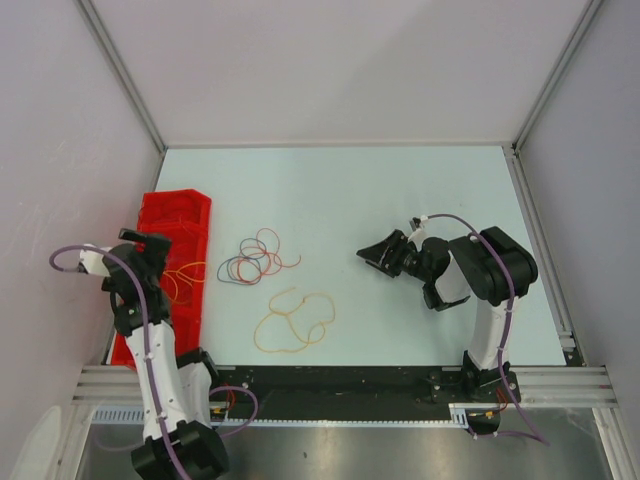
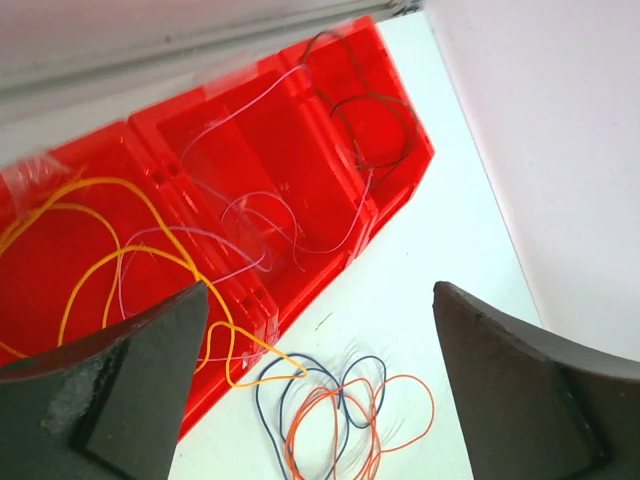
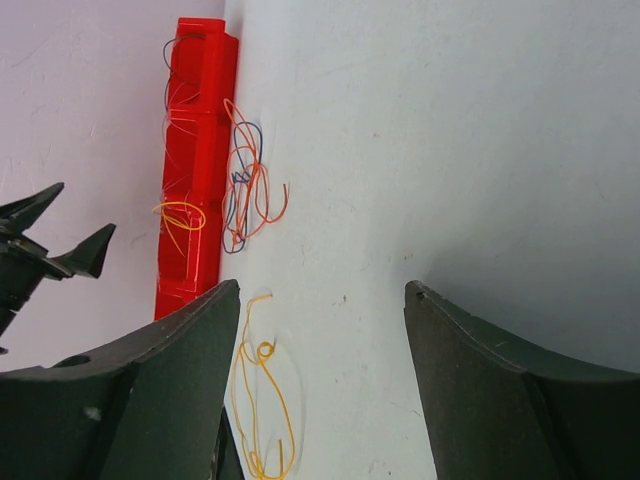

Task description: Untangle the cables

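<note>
A tangle of thin red, orange and dark blue cables (image 1: 258,258) lies on the pale table beside a red tray (image 1: 190,215). A separate yellow-orange cable (image 1: 293,322) forms loose loops nearer the arms. Another yellow cable (image 2: 120,260) lies in the tray, its loop reaching the rim. Thin lilac wires (image 2: 250,215) and a dark wire (image 2: 370,110) lie further along the tray. My left gripper (image 2: 320,295) hangs open above the tray's edge, holding nothing. My right gripper (image 3: 320,290) stands open over bare table, right of the yellow loops (image 3: 262,400).
The red tray (image 3: 195,150) runs along the left wall and has several compartments. White walls with metal posts close off the table's back and sides. The left arm (image 1: 150,330) rises over the tray's near end, and its gripper (image 3: 50,250) shows in the right wrist view.
</note>
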You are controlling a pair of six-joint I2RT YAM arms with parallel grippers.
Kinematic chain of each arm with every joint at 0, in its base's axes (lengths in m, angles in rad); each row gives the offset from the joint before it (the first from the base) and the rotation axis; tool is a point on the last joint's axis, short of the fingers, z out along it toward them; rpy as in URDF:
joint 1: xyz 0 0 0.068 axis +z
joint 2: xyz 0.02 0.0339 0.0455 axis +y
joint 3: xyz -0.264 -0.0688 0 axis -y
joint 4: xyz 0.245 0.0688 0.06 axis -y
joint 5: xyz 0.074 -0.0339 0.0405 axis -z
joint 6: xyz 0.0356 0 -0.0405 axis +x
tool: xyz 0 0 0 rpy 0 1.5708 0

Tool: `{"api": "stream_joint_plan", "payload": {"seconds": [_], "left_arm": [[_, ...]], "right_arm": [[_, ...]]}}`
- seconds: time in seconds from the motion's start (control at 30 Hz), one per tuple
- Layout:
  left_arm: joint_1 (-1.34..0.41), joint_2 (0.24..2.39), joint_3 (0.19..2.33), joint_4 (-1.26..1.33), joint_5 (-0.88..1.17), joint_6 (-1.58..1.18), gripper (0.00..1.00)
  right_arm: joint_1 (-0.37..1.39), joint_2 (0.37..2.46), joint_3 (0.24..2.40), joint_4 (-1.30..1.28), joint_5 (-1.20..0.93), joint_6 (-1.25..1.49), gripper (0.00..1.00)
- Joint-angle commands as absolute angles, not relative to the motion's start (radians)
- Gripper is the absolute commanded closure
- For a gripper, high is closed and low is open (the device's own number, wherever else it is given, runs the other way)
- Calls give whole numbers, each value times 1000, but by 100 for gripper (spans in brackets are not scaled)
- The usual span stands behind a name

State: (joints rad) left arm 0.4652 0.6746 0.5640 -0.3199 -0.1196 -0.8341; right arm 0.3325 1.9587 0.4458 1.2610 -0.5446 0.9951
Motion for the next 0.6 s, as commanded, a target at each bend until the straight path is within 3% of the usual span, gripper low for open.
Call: {"api": "stream_joint_plan", "payload": {"seconds": [0.0, 0.23, 0.57], "left_arm": [[474, 653, 647, -408, -89, -721, 0], [367, 652, 710, -425, 29, -603, 2], [-145, 811, 752, -472, -81, -476, 6]], "right_arm": [[328, 2051, 400, 999, -497, 936, 28], [328, 2049, 400, 996, -494, 936, 28], [330, 2048, 400, 988, -483, 943, 28]]}}
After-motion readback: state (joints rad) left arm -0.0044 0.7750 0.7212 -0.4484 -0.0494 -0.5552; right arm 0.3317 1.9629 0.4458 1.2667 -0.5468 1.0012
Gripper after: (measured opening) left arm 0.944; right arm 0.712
